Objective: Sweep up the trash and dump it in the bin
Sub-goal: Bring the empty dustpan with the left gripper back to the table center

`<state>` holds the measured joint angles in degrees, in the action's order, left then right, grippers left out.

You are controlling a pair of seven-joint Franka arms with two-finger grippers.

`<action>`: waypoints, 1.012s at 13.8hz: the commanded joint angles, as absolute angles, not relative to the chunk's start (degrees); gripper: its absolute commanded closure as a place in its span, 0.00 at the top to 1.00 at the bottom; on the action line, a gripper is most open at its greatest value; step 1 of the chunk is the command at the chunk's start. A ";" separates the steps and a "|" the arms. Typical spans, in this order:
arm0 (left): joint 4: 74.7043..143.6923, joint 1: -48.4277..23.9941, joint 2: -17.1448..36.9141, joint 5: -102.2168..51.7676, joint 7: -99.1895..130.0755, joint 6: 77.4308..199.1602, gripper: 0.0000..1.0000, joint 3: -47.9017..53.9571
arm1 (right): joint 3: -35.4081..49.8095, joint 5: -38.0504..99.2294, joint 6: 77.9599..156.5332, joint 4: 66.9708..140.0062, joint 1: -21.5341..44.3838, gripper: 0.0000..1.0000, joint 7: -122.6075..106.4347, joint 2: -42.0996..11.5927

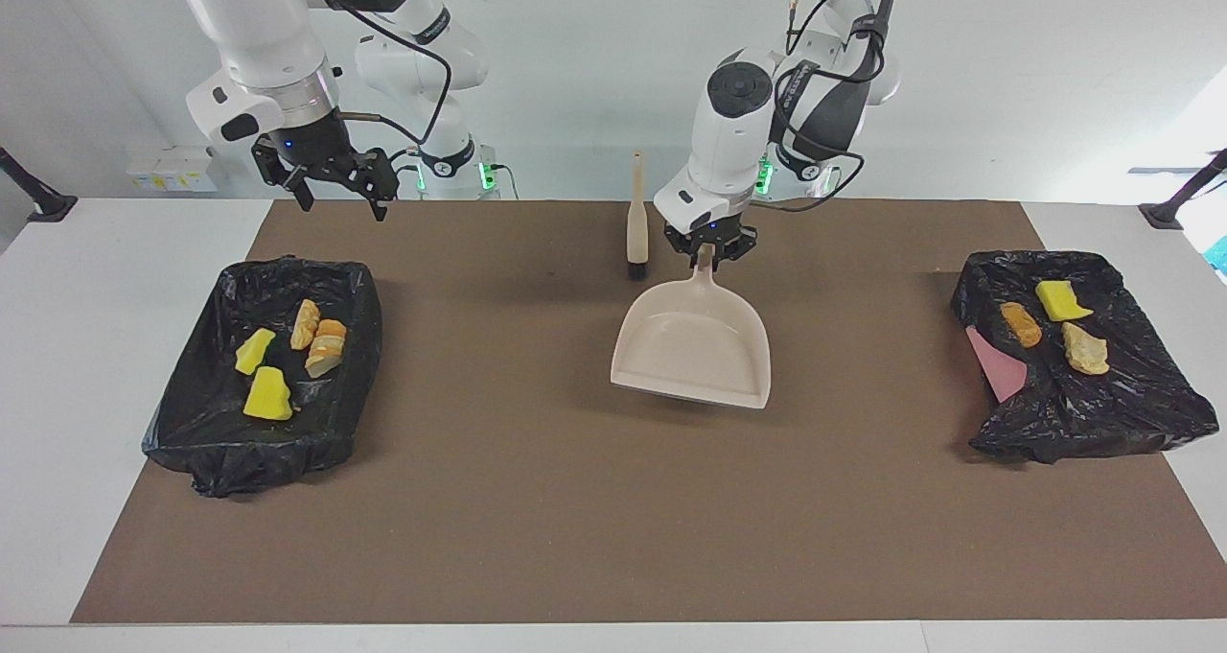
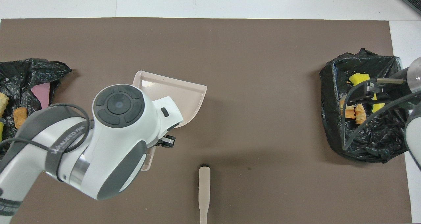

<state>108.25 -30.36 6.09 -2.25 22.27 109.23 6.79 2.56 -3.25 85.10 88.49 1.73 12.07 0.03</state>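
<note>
My left gripper (image 1: 707,248) is shut on the handle of the beige dustpan (image 1: 692,351), which hangs tilted low over the middle of the mat with nothing in its pan (image 2: 177,92). The beige brush (image 1: 636,220) lies beside that handle, nearer to the robots. Trash lies in both black-lined bins. Yellow chunks (image 1: 267,394) and bread lumps (image 1: 327,344) are in the bin (image 1: 192,442) at the right arm's end. A yellow chunk (image 1: 1060,300), an orange-brown lump (image 1: 1021,324) and a tan lump (image 1: 1085,349) are in the bin (image 1: 1102,423) at the left arm's end. My right gripper (image 1: 340,198) hangs open near its bin.
The brown mat (image 1: 575,519) covers most of the white table. A pink patch (image 1: 997,363) of bin wall shows through the bag at the left arm's end. In the overhead view the left arm (image 2: 108,141) covers the dustpan's handle.
</note>
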 commanded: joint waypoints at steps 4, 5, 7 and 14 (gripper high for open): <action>107.49 -31.90 13.00 -6.14 26.72 119.95 0.00 7.47 | 2.90 -2.11 84.38 89.74 0.44 1.00 9.84 1.32; 107.49 -31.99 13.79 -6.59 26.72 120.58 0.00 7.47 | 2.90 -2.11 84.20 89.74 0.44 1.00 9.84 1.32; 107.93 -32.60 14.15 -6.68 26.89 120.41 0.00 7.47 | 2.90 -2.11 84.20 89.74 0.44 1.00 9.84 1.32; 108.02 -32.00 13.19 -6.59 29.45 120.24 1.00 7.38 | 2.90 -2.11 84.29 89.74 0.26 1.00 9.84 1.32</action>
